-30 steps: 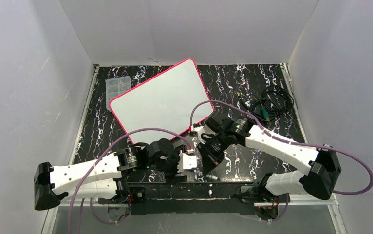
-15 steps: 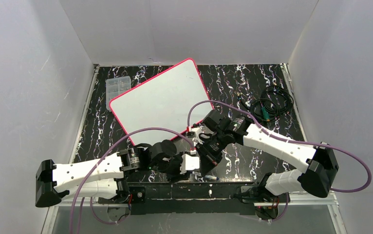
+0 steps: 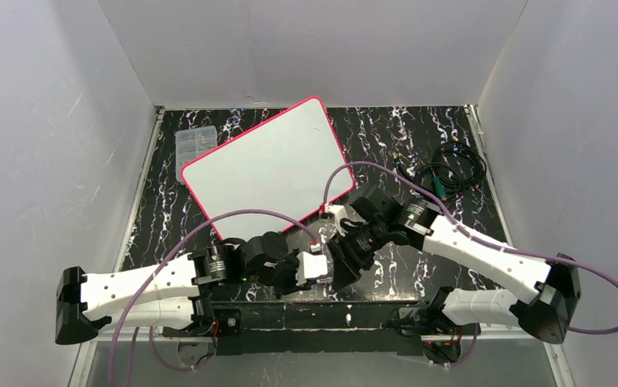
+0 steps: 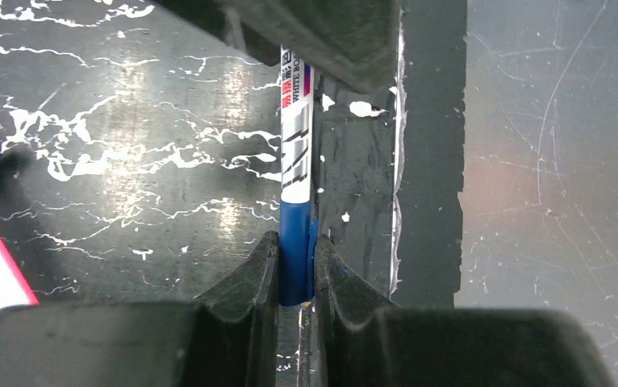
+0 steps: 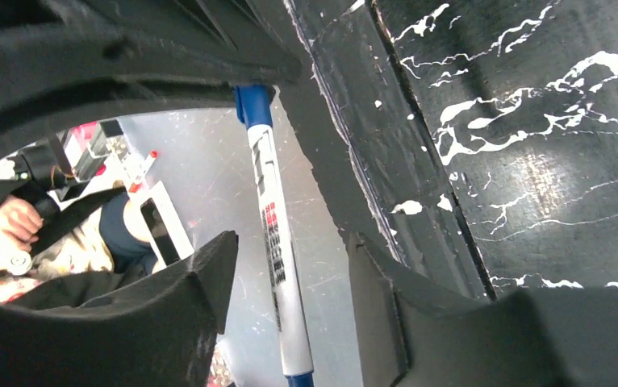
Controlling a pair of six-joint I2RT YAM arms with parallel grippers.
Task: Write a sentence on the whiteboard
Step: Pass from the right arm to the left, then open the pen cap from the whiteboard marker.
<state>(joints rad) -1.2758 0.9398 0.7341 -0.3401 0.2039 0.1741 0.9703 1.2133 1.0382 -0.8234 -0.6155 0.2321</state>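
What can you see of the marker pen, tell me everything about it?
The marker is a whiteboard pen, plastic by the look: white barrel with black and red print, blue at both ends. One blue end is pinched in the left gripper. The barrel runs between the fingers of the right gripper, which stand apart and do not touch it. It is above the black marbled table, near its front edge.
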